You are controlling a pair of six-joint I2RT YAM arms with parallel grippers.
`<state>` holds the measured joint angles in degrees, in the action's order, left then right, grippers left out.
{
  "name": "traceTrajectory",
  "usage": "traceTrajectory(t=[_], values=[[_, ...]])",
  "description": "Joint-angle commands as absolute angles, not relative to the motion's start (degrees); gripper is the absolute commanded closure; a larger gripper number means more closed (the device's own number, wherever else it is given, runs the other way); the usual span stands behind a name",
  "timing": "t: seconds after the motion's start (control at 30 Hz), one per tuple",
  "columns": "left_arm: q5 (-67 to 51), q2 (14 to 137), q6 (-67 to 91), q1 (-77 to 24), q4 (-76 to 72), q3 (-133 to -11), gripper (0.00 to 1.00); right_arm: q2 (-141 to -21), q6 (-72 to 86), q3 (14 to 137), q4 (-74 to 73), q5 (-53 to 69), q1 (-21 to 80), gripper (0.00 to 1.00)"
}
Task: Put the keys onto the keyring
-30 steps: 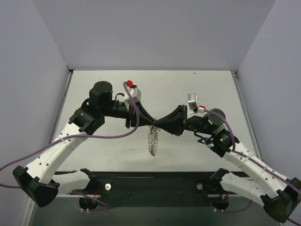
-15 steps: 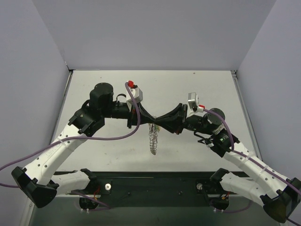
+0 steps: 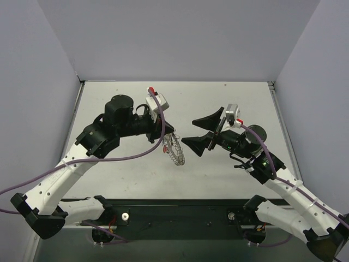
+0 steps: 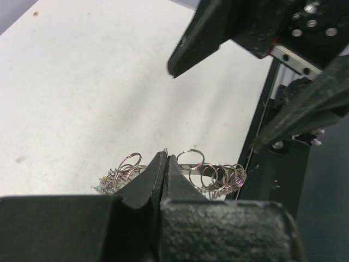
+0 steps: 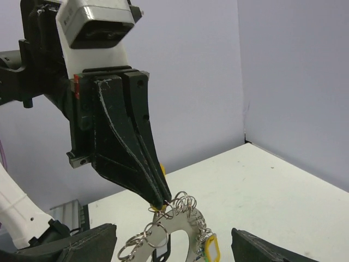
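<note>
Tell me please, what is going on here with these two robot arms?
The left hand is shut on the keyring, pinching its top so that the silvery loop hangs down over the table. The right hand is open and holds nothing; it faces the loop from the side, apart from it. A key with a yellow head shows at the loop; whether it is threaded on, I cannot tell.
</note>
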<state>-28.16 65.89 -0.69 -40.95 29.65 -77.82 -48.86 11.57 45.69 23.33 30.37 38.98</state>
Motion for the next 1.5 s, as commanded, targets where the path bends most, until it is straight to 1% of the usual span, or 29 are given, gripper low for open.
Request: traceTrajectory(t=[0.0,0.17,0.33,0.53,0.67,0.73,0.87,0.9,1.03,1.13,1.17,1.27,1.33,1.47], values=[[-17.3,67.2,1.3,-41.8,31.5,-83.4,1.00,-48.3,11.1,50.3,22.4,28.2,39.4,0.13],[-8.3,68.5,6.8,-42.3,30.7,-83.8,1.00,-51.7,12.8,54.0,18.8,30.1,41.8,0.13],[-1.6,68.1,10.5,-42.3,29.0,-83.4,1.00,-54.7,16.6,54.7,21.9,33.4,43.2,0.13],[-1.1,67.2,13.8,-42.3,25.4,-82.6,1.00,-58.4,19.9,55.0,25.3,38.3,43.4,0.15],[-1.5,67.6,15.8,-42.3,24.7,-83.0,1.00,-63.2,23.7,55.8,29.0,44.1,43.5,0.21],[-1.5,67.8,16.3,-42.3,24.6,-83.0,1.00,-64.8,27.4,55.5,32.9,44.5,43.5,0.22],[-1.9,67.3,17.4,-42.3,24.0,-82.6,1.00,-66.5,30.1,54.1,34.7,39.9,43.4,0.24],[-2.3,67.2,17.4,-42.4,23.8,-82.4,1.00,-66.2,30.4,53.7,34.7,35.2,43.3,0.24],[-2.5,66.2,18.2,-42.3,22.8,-81.3,1.00,-63.5,30.9,51.2,34.8,25.3,43.0,0.24],[-2.8,65.6,18.6,-42.3,22.2,-80.7,1.00,-63.4,30.7,51.2,36.1,24.4,42.7,0.27],[-2.9,65.5,18.8,-42.4,22.1,-80.5,1.00,-63.9,30.7,51.5,36.5,24.6,42.7,0.30],[-3.0,65.3,19.7,-42.4,21.8,-80.4,1.00,-65.6,31.2,52.6,36.7,25.7,42.7,0.37],[-3.3,65.3,20.0,-42.4,21.5,-80.2,1.00,-66.1,31.1,53.0,36.8,25.7,42.6,0.38],[-3.6,65.2,20.4,-42.4,21.0,-79.9,1.00,-67.0,31.0,53.3,36.6,24.6,42.7,0.47]])
